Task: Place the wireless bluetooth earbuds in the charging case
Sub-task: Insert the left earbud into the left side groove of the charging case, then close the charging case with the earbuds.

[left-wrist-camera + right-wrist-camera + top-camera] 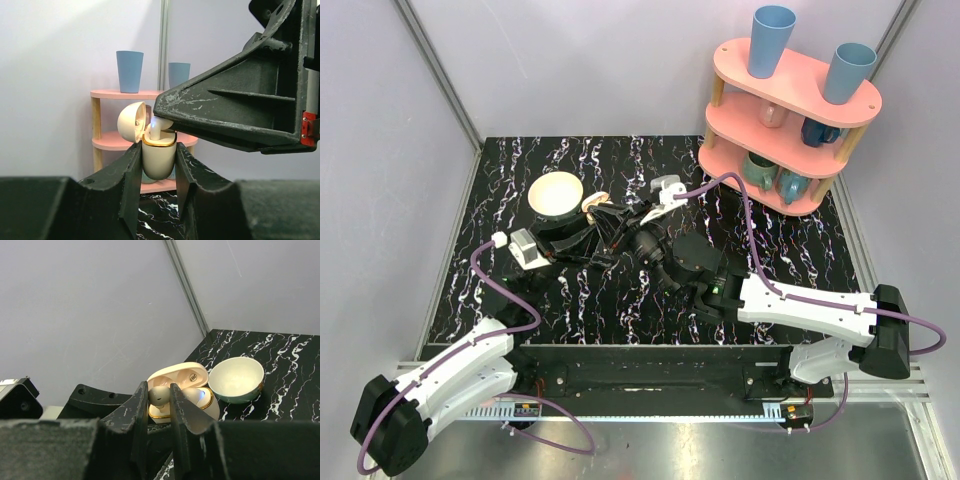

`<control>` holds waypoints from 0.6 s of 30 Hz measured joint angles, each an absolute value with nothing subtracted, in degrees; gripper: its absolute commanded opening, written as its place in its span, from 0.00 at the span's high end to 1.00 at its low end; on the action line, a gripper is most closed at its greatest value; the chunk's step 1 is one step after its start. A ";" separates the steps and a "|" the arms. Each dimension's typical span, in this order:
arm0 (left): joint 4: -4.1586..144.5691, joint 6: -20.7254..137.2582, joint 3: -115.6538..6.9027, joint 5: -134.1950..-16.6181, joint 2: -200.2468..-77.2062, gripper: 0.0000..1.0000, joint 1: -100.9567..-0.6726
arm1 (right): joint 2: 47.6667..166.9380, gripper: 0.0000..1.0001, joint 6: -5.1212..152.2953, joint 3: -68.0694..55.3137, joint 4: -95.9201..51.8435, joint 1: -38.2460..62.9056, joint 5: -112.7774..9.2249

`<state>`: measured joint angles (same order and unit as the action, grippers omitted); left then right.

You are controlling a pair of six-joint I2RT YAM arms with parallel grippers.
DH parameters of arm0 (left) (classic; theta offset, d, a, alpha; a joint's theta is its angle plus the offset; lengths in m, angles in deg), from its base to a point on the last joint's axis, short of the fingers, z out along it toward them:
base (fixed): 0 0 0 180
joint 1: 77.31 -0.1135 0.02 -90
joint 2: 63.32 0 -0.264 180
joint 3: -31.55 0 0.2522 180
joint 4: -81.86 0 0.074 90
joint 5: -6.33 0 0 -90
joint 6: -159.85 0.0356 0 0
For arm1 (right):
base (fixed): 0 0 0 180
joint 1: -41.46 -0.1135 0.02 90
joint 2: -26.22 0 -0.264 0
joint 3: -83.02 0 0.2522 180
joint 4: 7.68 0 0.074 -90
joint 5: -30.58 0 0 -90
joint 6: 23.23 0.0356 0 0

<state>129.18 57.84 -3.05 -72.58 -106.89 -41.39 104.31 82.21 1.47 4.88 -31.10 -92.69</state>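
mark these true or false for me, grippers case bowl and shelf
1. The left gripper is clamped on the charging case. True.
2. The case's lid is closed. False: it is flipped open.
3. The right gripper holds an earbud just above the open case. True.
4. The bowl sits on the pink shelf. False: it rests on the marbled table, next to the case.
5. Red cups stand on top of the shelf. False: the two cups there are blue.
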 measured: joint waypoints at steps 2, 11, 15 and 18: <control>129.07 57.84 -3.05 -72.58 -106.89 1.00 -41.39 | 104.31 0.74 81.65 1.47 4.80 -31.14 -92.63; 127.83 57.86 -3.05 -73.14 -106.56 1.00 -41.39 | 104.04 0.38 77.23 1.38 4.16 -31.71 -90.75; 127.59 57.99 -3.03 -73.76 -106.04 1.00 -41.41 | 103.65 0.34 75.50 1.16 4.08 -31.99 -89.48; 127.67 58.05 -2.98 -74.04 -105.27 1.00 -41.39 | 103.17 0.32 74.08 0.31 3.79 -31.97 -89.07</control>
